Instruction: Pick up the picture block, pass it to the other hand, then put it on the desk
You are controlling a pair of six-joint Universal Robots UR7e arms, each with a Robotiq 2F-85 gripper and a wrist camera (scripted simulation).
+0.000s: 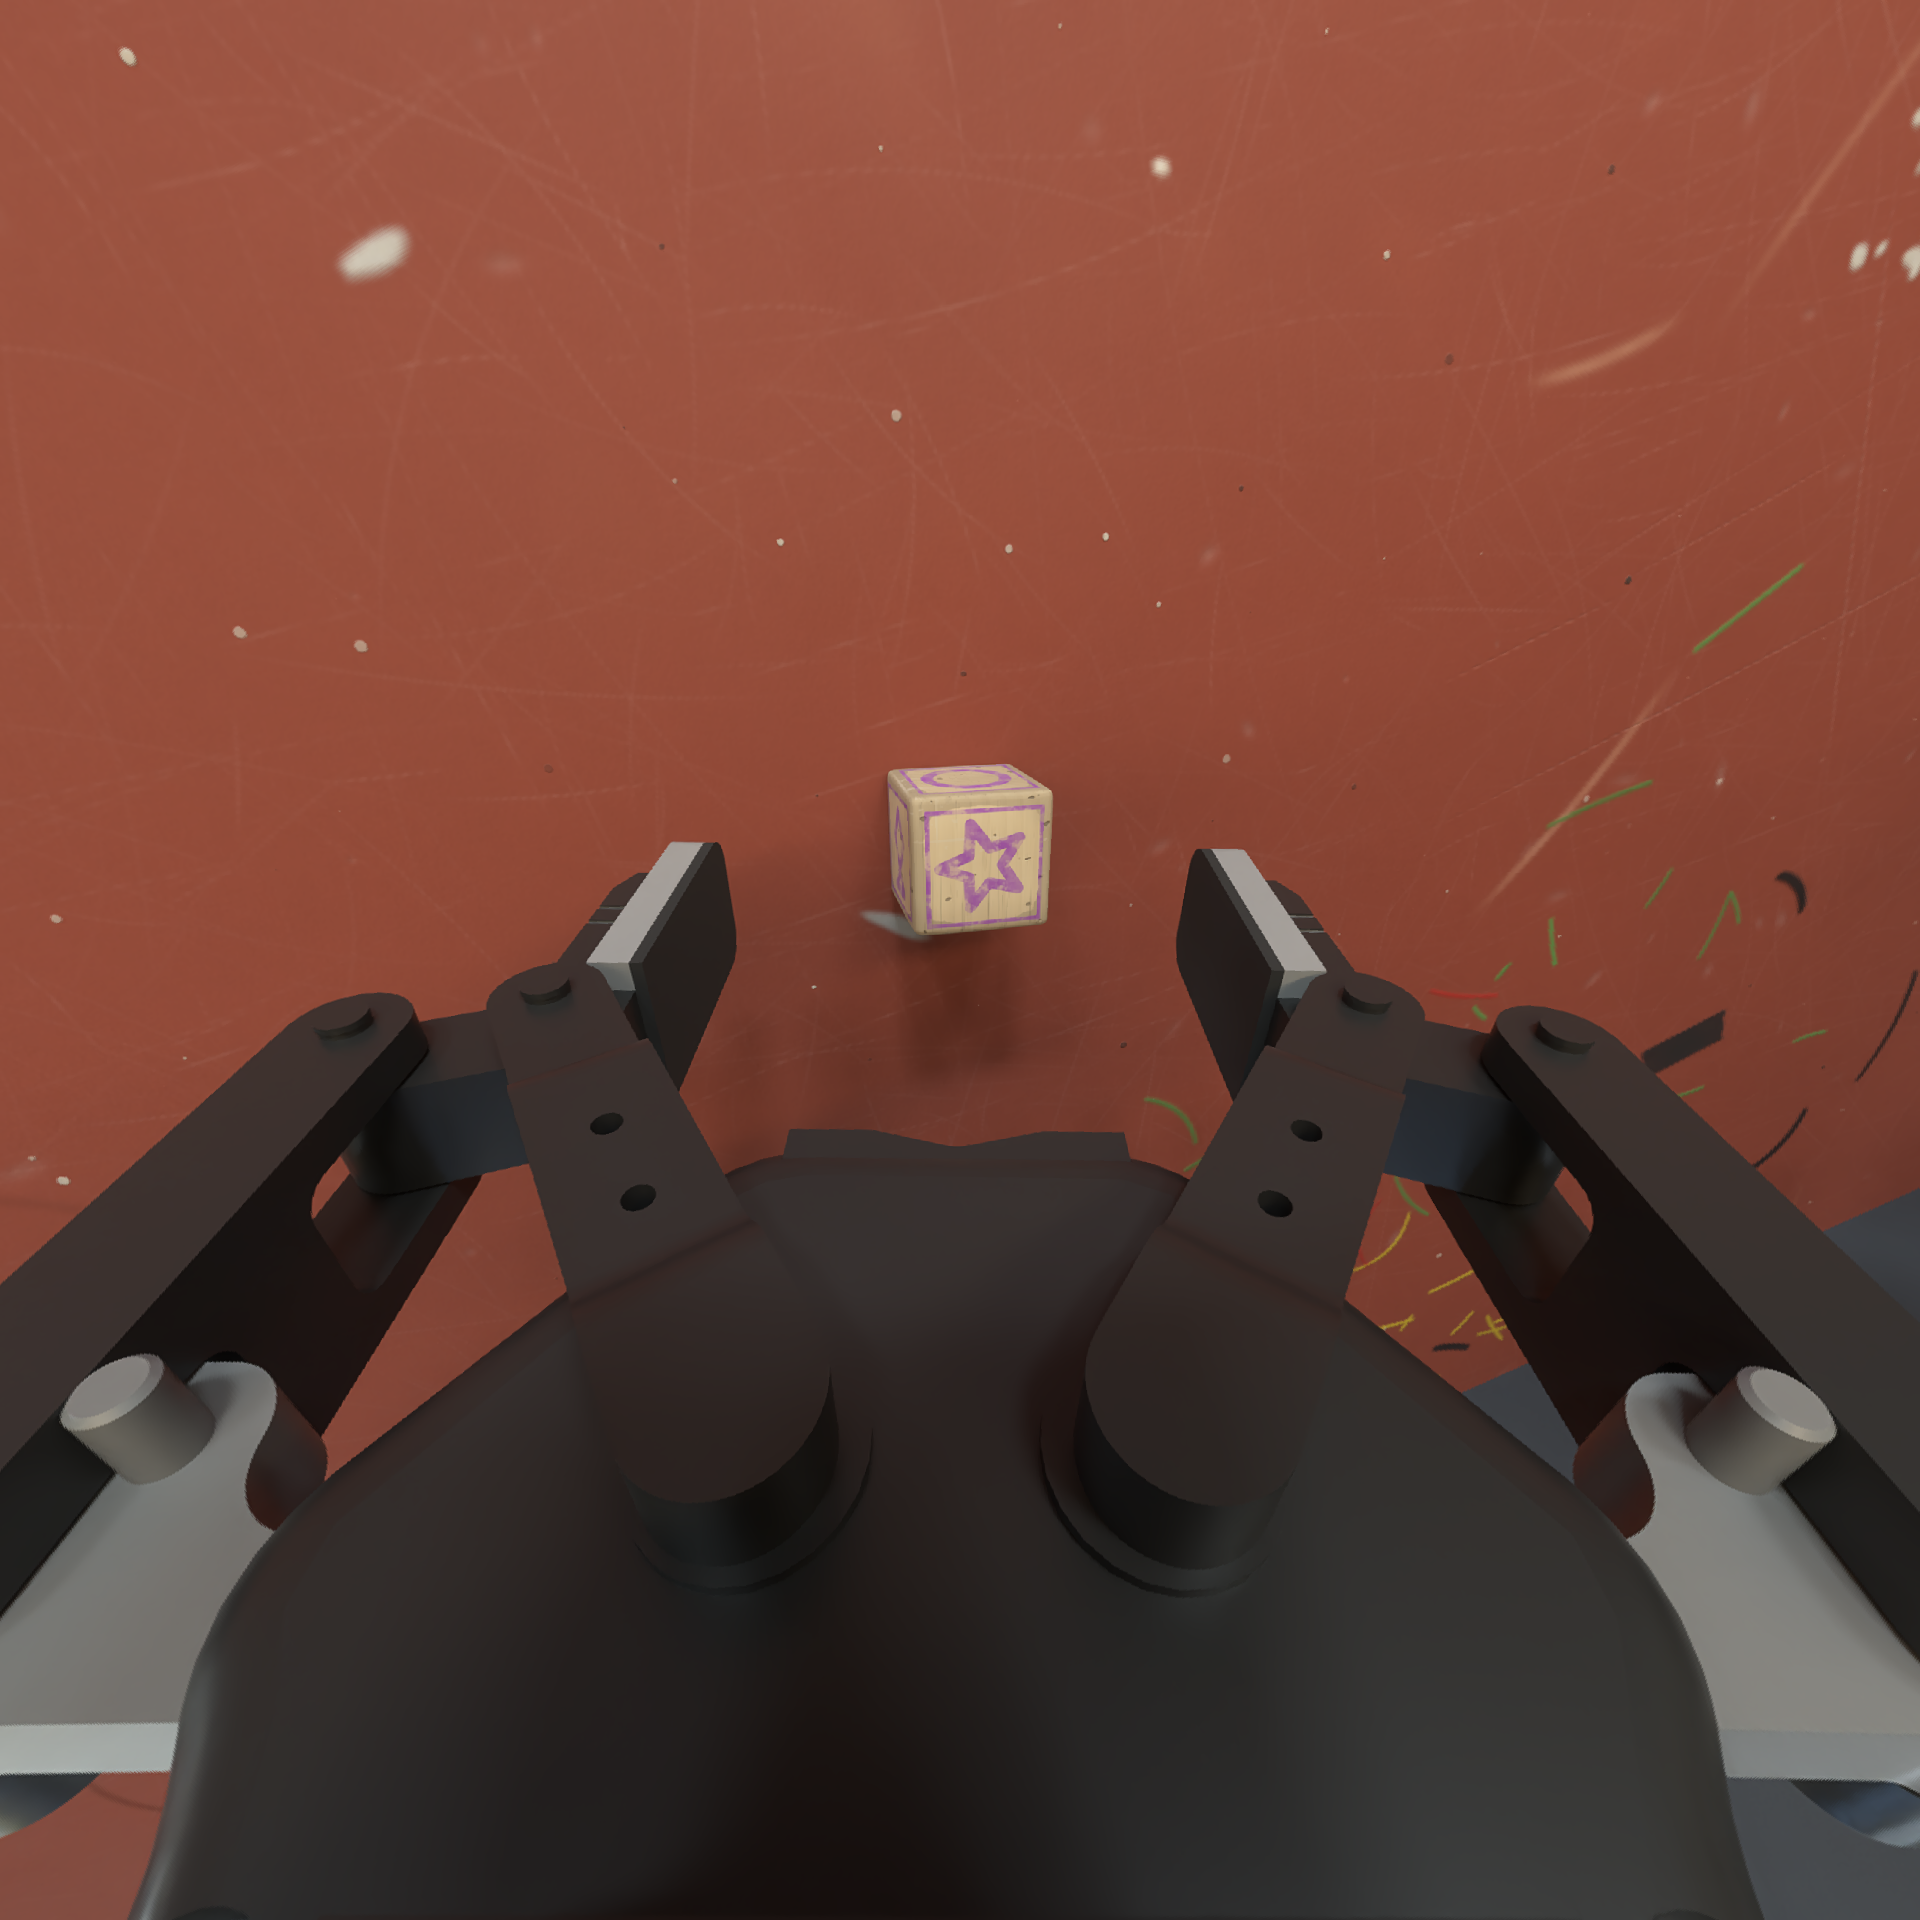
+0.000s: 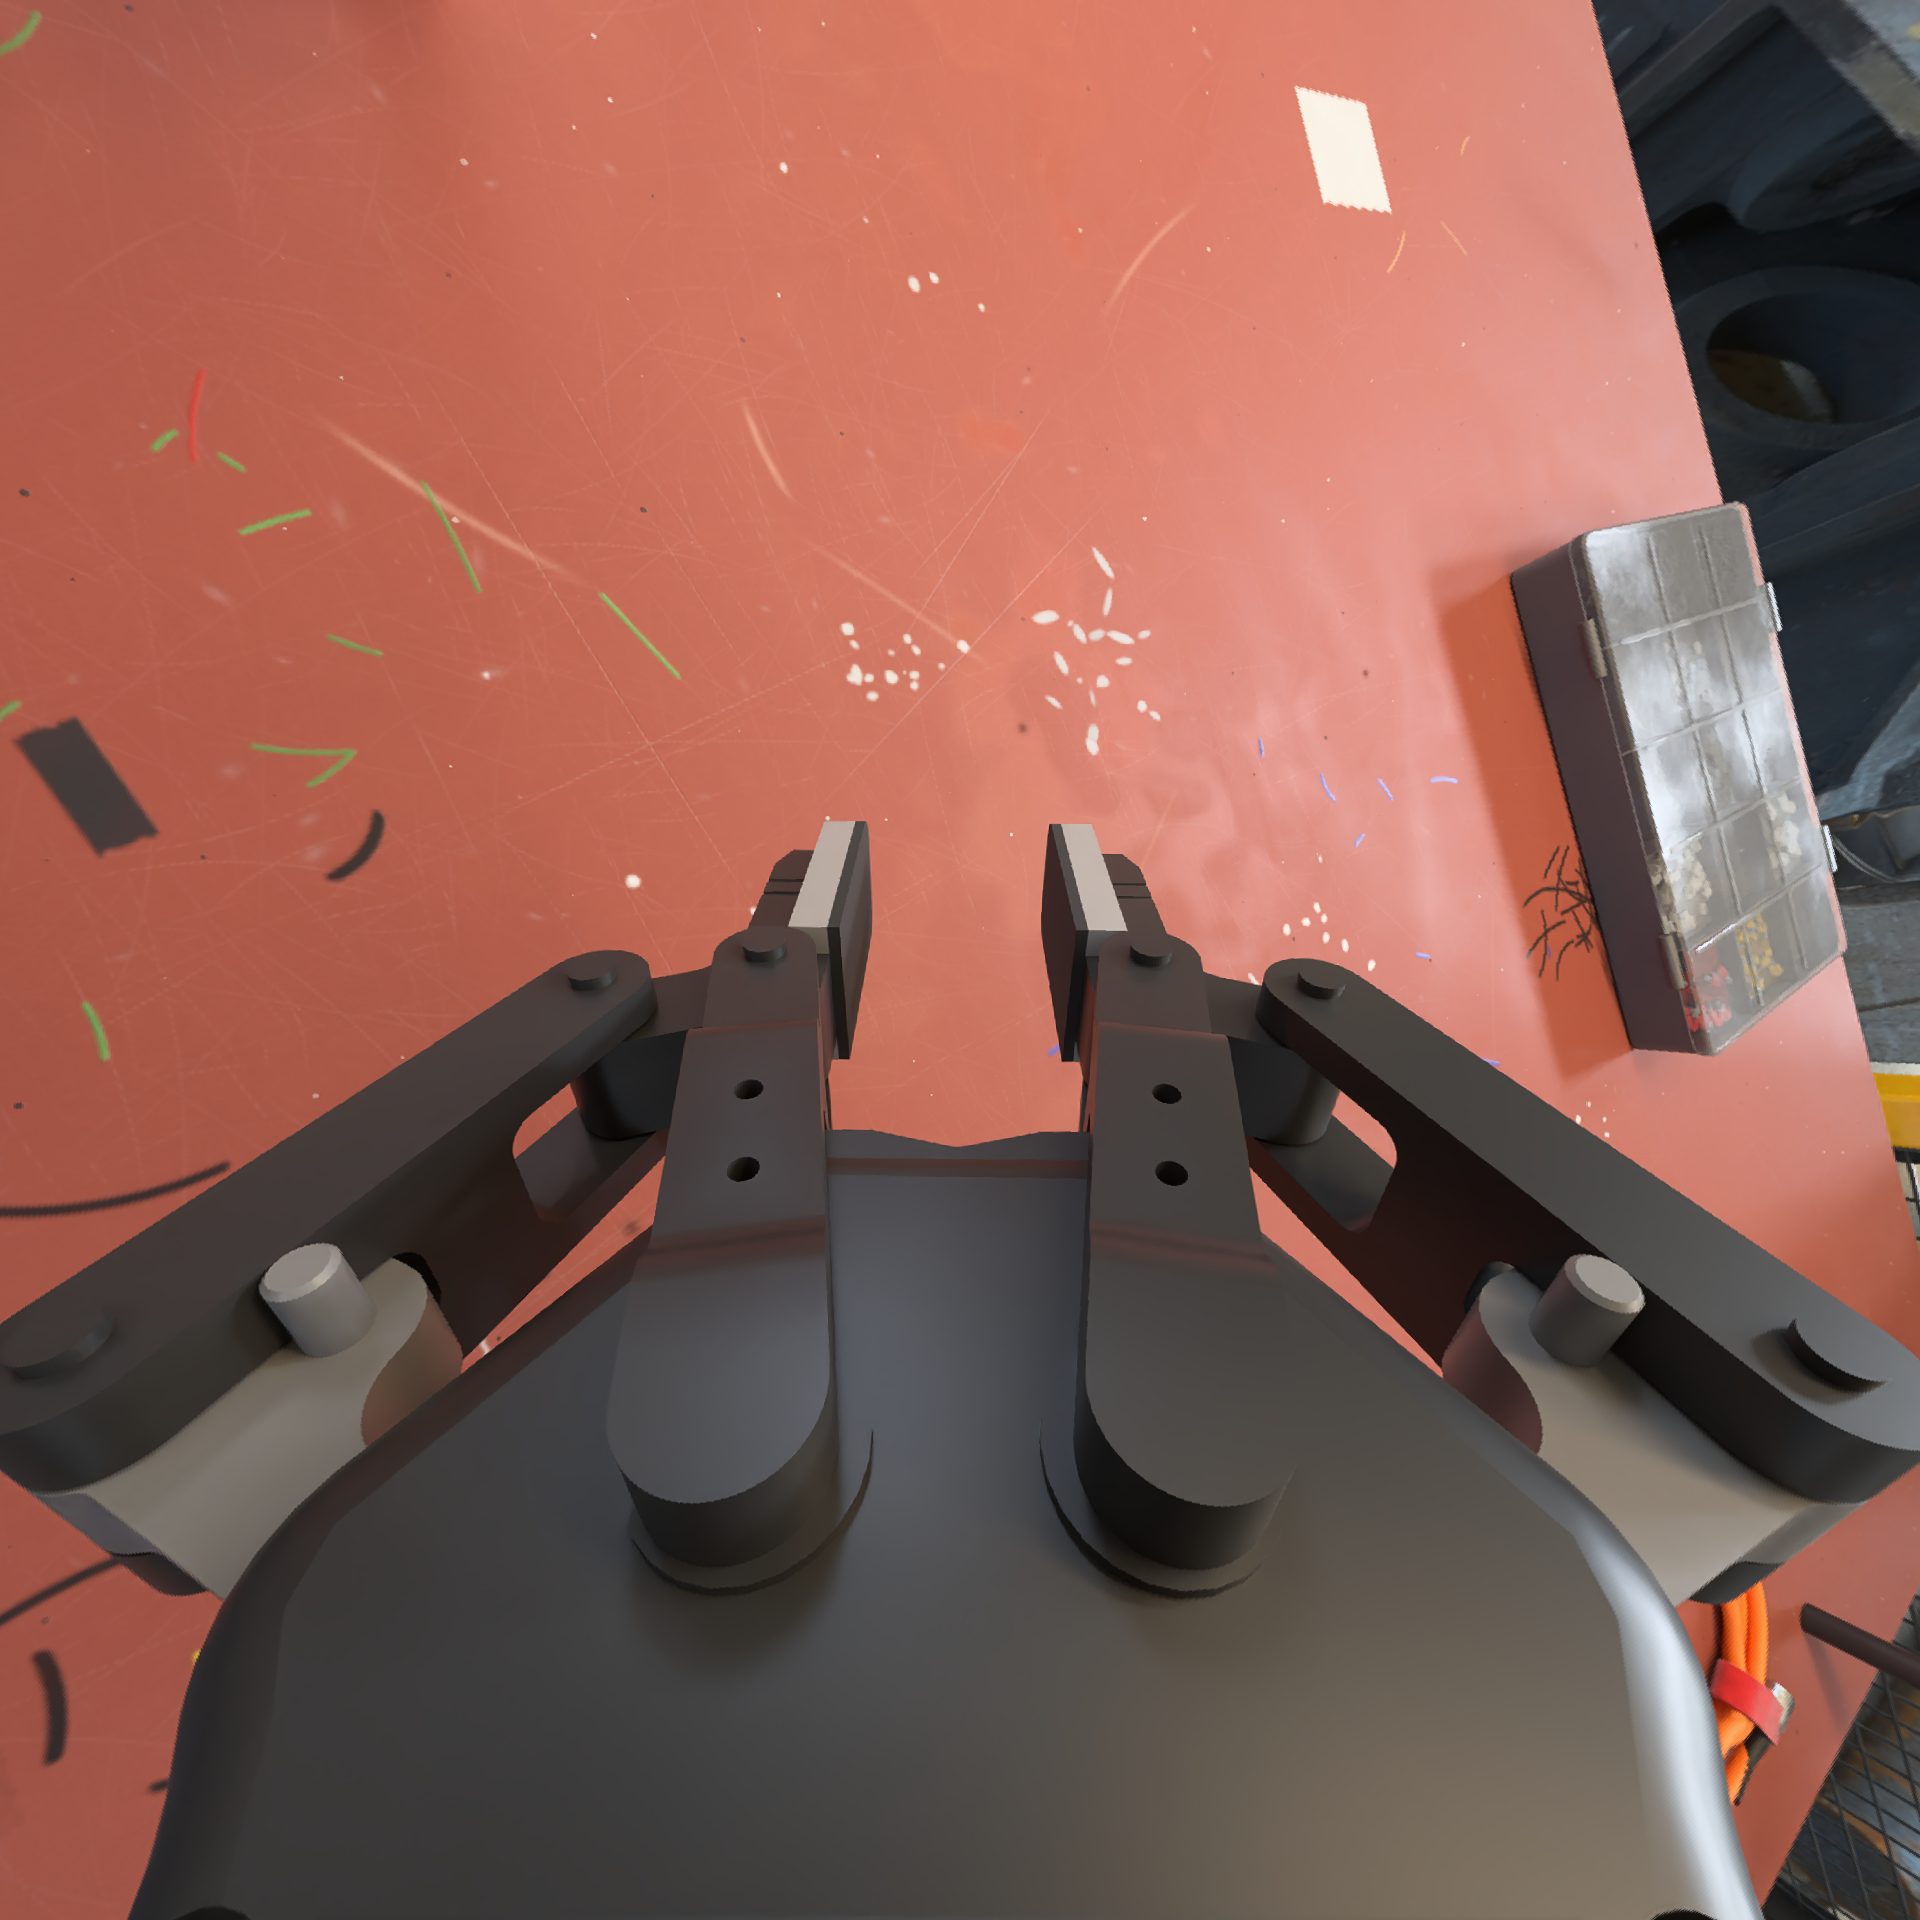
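The picture block (image 1: pixel 969 849) is a small wooden cube with a purple star on the face toward me and a purple ring on top. It stands on the red desk (image 1: pixel 935 416), in the left wrist view only. My left gripper (image 1: pixel 956 914) is open wide above the desk, its jaws spread either side of the block, which sits just beyond the fingertips and apart from them. My right gripper (image 2: pixel 956 904) is open with a narrower gap and empty, over bare red desk (image 2: pixel 727 312). The block does not show in the right wrist view.
A grey compartment box (image 2: pixel 1688 774) with small parts lies near the desk's right edge. A white paper patch (image 2: pixel 1342 149) lies far ahead and a dark patch (image 2: pixel 85 784) at left. An orange cable (image 2: pixel 1745 1683) lies on the desk, lower right. Paint flecks and scratches mark the surface.
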